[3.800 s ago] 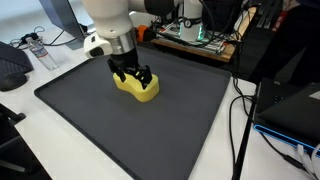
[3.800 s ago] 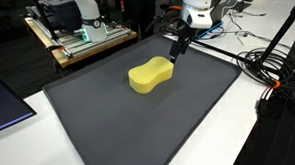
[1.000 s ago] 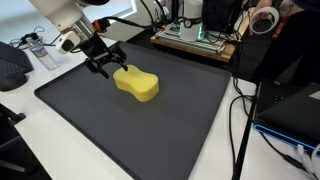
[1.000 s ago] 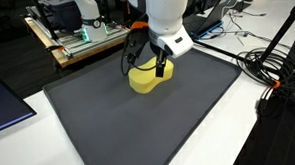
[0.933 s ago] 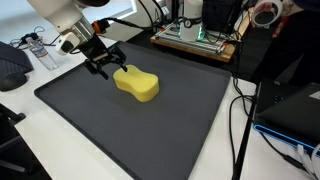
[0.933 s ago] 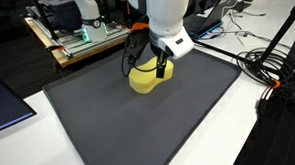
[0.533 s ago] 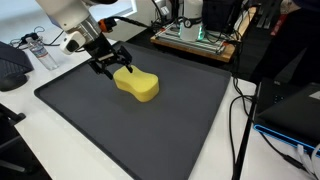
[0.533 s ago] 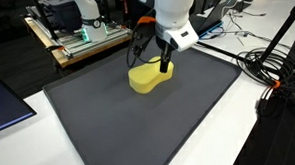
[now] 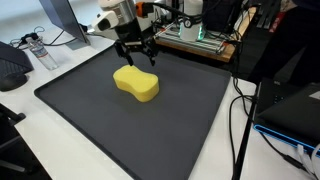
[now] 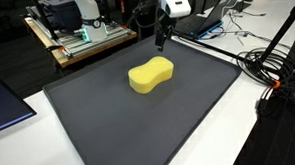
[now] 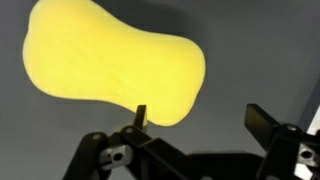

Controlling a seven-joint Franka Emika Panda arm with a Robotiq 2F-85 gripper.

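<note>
The end effector [image 9: 137, 58] hangs with its jaws spread wide and nothing between them. In both exterior views it is raised off the surface, over the far end of the yellow sponge [image 9: 136, 83] and not touching it; one exterior view shows a plain gap between the fingertips and the sponge [image 10: 152, 74]. In the wrist view the two dark fingers [image 11: 140, 114] stand well apart at the bottom of the picture, and the sponge [image 11: 115, 68] fills the upper left, lying off to one side of the gap rather than between them.

The sponge is peanut-shaped and lies flat on a large dark mat [image 9: 150, 135], somewhat toward the mat's far half. The mat covers most of a white bench [image 9: 50, 140].

The other things sit past the mat's edges, well apart from the sponge. Just behind the end effector, along the far edge of the mat, is a wooden board [image 9: 195, 42] carrying electronics. A water bottle [image 9: 37, 50] and a monitor [image 9: 58, 18] are at one far corner. Dark cables [image 9: 240, 120] trail along one side of the mat. In an exterior view a laptop [image 10: 3, 104] lies on the bench beside the mat.
</note>
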